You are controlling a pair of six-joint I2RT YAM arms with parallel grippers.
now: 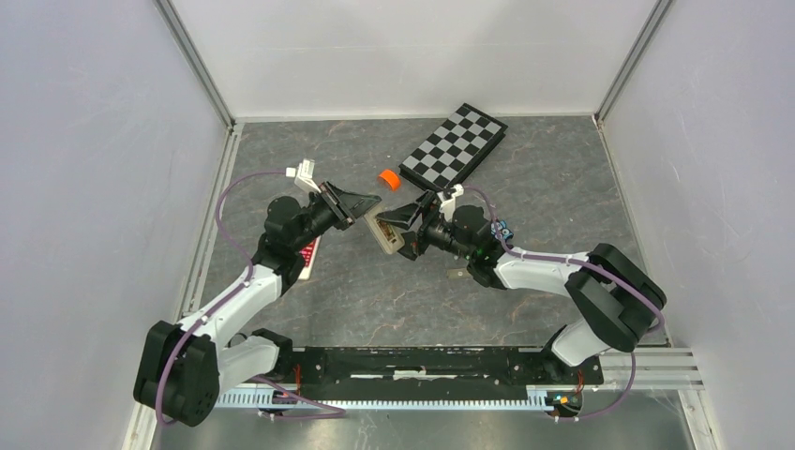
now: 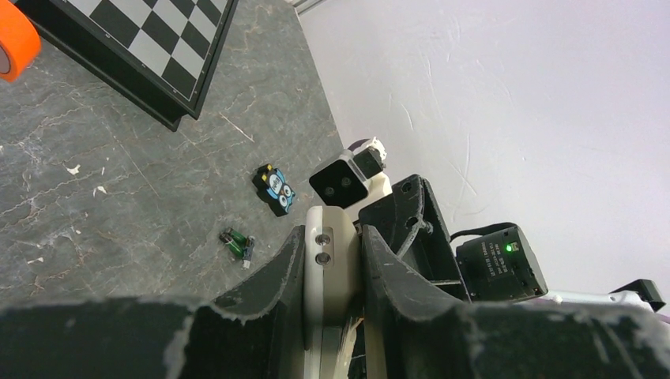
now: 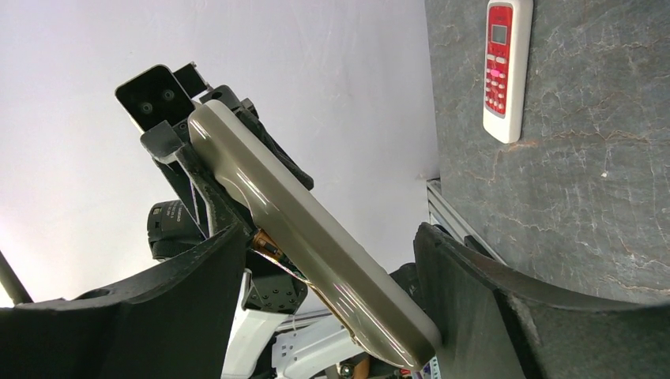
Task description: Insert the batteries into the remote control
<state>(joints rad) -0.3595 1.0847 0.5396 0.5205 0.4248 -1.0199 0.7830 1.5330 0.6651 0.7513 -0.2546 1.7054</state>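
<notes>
Left jaws clamp the beige remote control in mid-air; right jaws stand wide astride it, not gripping, its long axis slanting between them. The batteries lie down on the counter — seemingly nearer the right arm.

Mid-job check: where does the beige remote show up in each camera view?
Top external: centre, beige remote held off the table between the left gripper and right gripper.
Left wrist: bottom centre, seen end-on, clamped in the left gripper.
Right wrist: centre, running diagonally between the right gripper's fingers.
Shared landmark: the grey marbled table.
</notes>
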